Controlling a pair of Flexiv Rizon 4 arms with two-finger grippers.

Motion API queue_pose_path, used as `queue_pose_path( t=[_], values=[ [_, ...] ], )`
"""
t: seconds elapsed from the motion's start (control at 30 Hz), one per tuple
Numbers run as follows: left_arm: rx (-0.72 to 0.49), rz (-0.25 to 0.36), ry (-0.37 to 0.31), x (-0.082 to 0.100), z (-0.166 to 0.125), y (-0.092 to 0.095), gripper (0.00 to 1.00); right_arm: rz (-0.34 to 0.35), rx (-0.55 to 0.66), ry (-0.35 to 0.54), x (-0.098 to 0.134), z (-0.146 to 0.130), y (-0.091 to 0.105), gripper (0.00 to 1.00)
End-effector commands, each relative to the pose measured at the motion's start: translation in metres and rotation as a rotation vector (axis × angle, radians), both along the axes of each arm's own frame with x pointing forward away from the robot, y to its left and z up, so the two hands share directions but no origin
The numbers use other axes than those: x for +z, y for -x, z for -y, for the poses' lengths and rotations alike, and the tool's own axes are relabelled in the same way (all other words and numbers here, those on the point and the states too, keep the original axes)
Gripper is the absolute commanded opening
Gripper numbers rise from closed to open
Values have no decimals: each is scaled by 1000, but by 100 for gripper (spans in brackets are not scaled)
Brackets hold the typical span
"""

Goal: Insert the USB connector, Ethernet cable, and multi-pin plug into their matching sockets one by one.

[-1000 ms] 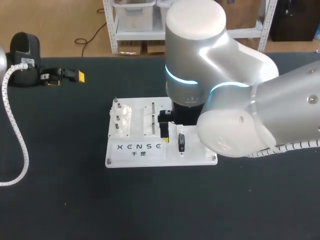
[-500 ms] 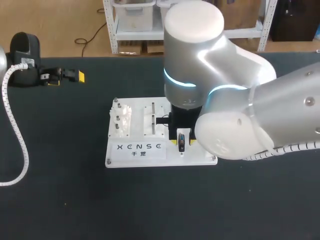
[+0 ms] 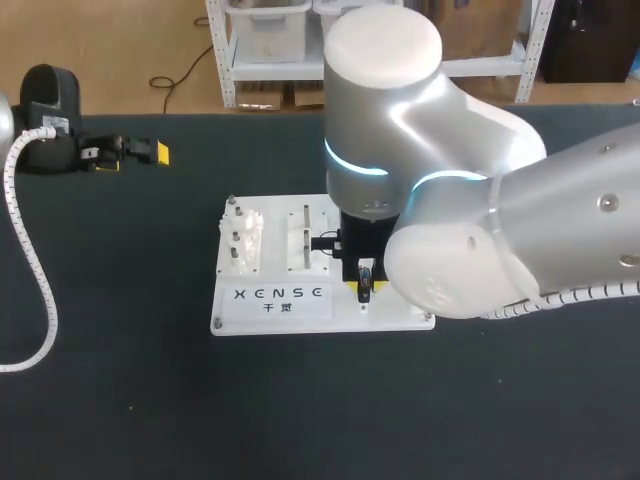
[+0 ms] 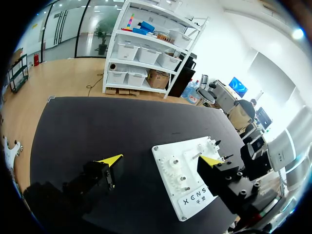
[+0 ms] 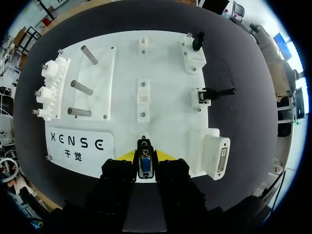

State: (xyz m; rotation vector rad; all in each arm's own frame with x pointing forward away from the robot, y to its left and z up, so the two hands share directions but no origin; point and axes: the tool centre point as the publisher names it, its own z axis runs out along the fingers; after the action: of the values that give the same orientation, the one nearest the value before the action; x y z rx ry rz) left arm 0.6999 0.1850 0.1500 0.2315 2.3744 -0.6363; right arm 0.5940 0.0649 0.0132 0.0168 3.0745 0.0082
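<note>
The black table (image 3: 120,380) carries a white plastic socket board (image 5: 165,73) at its middle. The right gripper (image 5: 145,157) clamps the blue-faced multi-pin plug (image 5: 145,165) by the board's near edge. The left gripper (image 4: 163,159), fingers spread wide, sits by the table's far left corner.

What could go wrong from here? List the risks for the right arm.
1. The right gripper is shut on the multi-pin plug, standing on the white board; a skewed grip might let it twist when lifted.
2. The multi-pin socket lies close beside it; poor alignment could jam or bend pins.
3. The right arm hides that socket from the head view.
</note>
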Motion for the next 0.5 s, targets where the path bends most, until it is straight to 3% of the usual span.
queue_pose_path(
  t=[0.03,0.1,0.13,0.5],
  values=[
    [0,0,0,0,0,0,100,-2,5,8,-3,-1,-1,17],
    [0,0,0,0,0,0,100,5,13,15,-3,-2,0,2],
    [0,0,0,0,0,0,100,14,20,21,-2,-3,0,0],
    [0,0,0,0,0,0,100,106,6,29,18,2,3,0]
  ],
)
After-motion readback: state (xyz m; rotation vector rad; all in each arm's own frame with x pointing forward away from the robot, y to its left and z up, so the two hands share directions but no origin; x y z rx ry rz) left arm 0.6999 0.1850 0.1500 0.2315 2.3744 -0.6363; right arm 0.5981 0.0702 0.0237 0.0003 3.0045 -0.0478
